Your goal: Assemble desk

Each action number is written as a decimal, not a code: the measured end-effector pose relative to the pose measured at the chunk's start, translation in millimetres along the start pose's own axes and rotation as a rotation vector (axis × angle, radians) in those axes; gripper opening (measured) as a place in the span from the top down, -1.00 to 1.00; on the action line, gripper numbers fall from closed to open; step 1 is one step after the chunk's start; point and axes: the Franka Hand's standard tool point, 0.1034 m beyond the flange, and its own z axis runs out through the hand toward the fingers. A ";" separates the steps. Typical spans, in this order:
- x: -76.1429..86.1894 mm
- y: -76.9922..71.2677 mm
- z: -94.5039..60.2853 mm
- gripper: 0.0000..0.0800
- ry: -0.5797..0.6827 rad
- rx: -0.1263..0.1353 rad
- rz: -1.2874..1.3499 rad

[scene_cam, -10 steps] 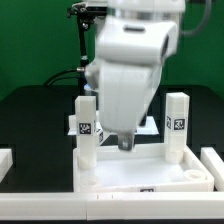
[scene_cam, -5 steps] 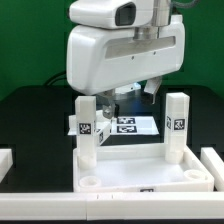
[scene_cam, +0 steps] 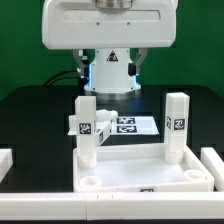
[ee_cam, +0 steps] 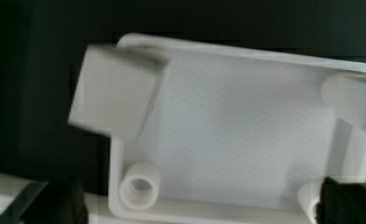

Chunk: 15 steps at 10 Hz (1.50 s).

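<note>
The desk's white rimmed panel (scene_cam: 140,176) lies flat at the front. Two square tagged legs stand upright in its far corners, one on the exterior view's left (scene_cam: 87,130) and one on its right (scene_cam: 177,126). The arm's white body (scene_cam: 110,30) hangs high above and behind them, and its fingers show there. In the wrist view the gripper (ee_cam: 201,205) is open, its dark fingertips (ee_cam: 55,200) far apart above the panel (ee_cam: 233,110) with nothing between them. An empty corner socket (ee_cam: 141,187) shows below it, and a standing leg (ee_cam: 109,90) is seen from above.
The marker board (scene_cam: 128,126) lies on the black table behind the panel. A further white piece (scene_cam: 106,116) lies slanted by the left leg. Low white rails sit at the table's left (scene_cam: 6,160) and right (scene_cam: 214,165) edges. Cables and a black stand are behind the arm.
The arm has risen from a little above leg height to high over the scene. The jaws have stayed open. The panel and legs have not moved.
</note>
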 end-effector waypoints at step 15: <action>-99.1 5.4 79.4 -0.62 -0.045 0.073 0.295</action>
